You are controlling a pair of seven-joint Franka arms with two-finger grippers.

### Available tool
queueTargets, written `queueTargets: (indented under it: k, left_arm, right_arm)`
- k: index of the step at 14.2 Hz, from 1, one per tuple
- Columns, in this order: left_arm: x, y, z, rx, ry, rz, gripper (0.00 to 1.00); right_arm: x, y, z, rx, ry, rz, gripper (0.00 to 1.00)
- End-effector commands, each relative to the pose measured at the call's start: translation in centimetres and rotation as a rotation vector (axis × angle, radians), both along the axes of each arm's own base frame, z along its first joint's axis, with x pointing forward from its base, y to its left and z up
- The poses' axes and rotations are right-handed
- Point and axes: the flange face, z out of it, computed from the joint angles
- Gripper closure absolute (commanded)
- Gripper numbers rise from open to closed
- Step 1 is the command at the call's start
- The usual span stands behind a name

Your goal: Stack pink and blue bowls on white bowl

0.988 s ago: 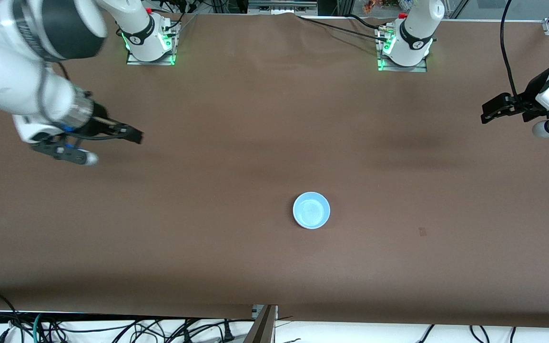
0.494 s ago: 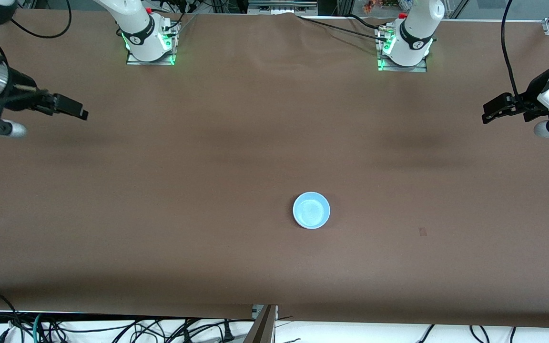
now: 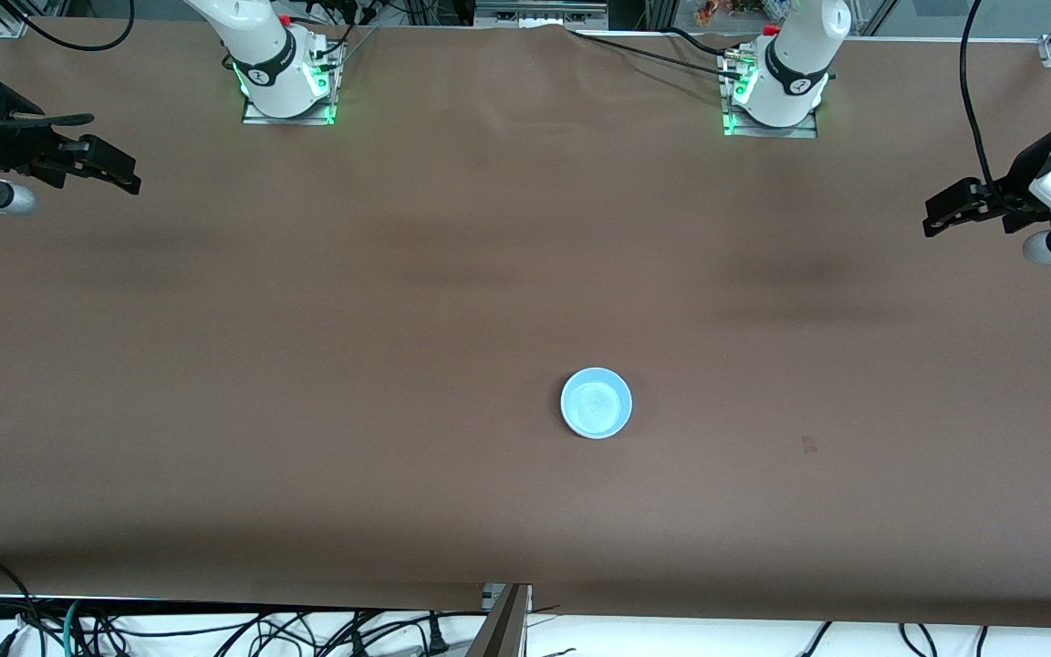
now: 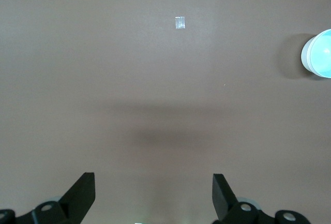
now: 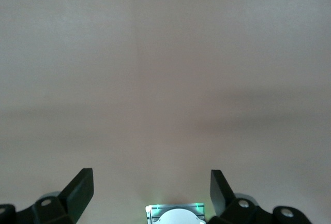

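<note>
Over at the right arm's end of the table (image 3: 306,511), the right gripper (image 3: 92,169) hangs in the air above bare brown cloth, jaws spread wide with nothing between them. Its wrist view shows just tabletop and a green-lit arm base (image 5: 176,214) down between the fingers.

Moving toward the middle, there's one stack of bowls, nearer the front camera than both arm bases. From above all you get is the blue bowl (image 3: 596,402), open side up. The left wrist view catches it from the side, and there's a white wall (image 4: 309,58) under the blue rim, so I'd say the blue one is nested in something white. Can't spot any pink from either angle, it may be sandwiched inside, can't tell. A little tape mark (image 3: 808,443) sits on the cloth between the stack and the left arm's end.

At that end, the left gripper (image 3: 950,212) hovers over the table, also wide open and empty.

My read: the stacking looks finished and both arms are parked clear. The next move calls for nothing much, maybe just a check that the stack sits level.
</note>
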Motion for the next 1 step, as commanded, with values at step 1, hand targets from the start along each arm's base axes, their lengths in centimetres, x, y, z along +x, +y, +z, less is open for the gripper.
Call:
queueTargets:
  k: [1]
  left_arm:
    - [-0.15, 0.21, 0.59, 0.023, -0.005, -0.011, 0.00]
  right_arm:
    - [-0.66, 0.21, 0.70, -0.013, -0.009, 0.025, 0.00]
